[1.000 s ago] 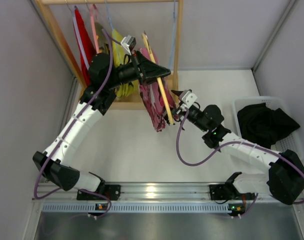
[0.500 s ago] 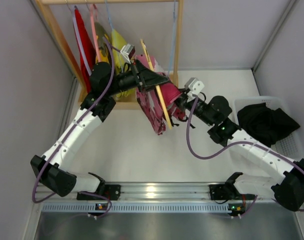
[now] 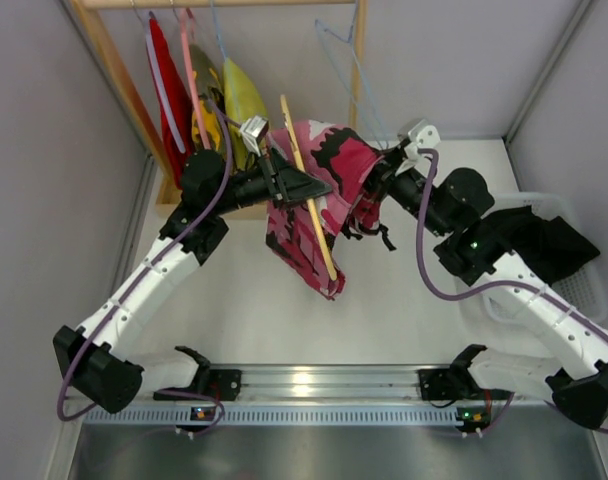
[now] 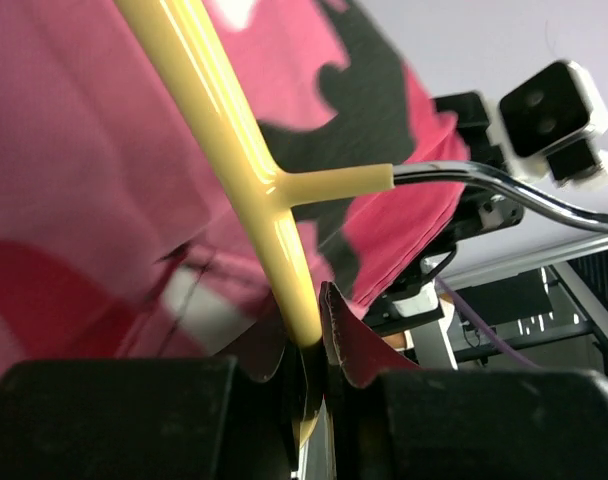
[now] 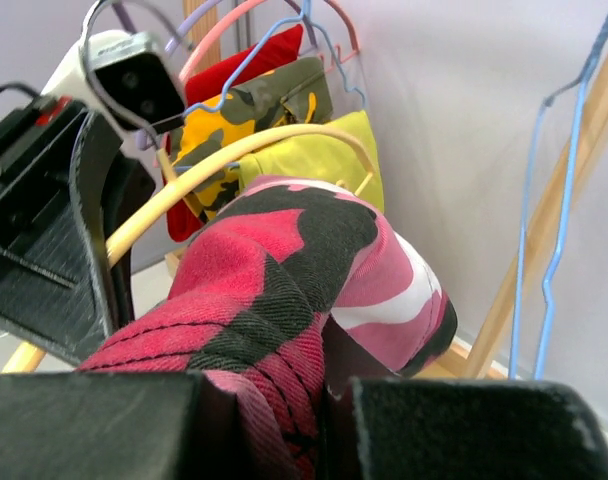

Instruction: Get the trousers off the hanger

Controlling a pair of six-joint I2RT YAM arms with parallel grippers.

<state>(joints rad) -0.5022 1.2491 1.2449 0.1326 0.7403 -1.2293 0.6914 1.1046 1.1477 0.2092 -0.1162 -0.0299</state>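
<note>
1. The left claw [image 3: 302, 186] is clenched on the cream hanger [image 3: 324, 250], close to its metal hook.
2. The right claw [image 3: 380, 180] grasps the camouflage trousers [image 3: 329, 160], which drape over that hanger above the tabletop [image 3: 244, 300], near the wooden rack [image 3: 357, 60].
3. The black trousers [image 3: 529, 245] lie in the white basket [image 3: 582, 288] on the right.

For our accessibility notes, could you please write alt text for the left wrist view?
The left hand grips the pale yellow hanger just below where its silver metal hook branches off. Behind it drape the pink, white and black camouflage cloth trousers.
</note>
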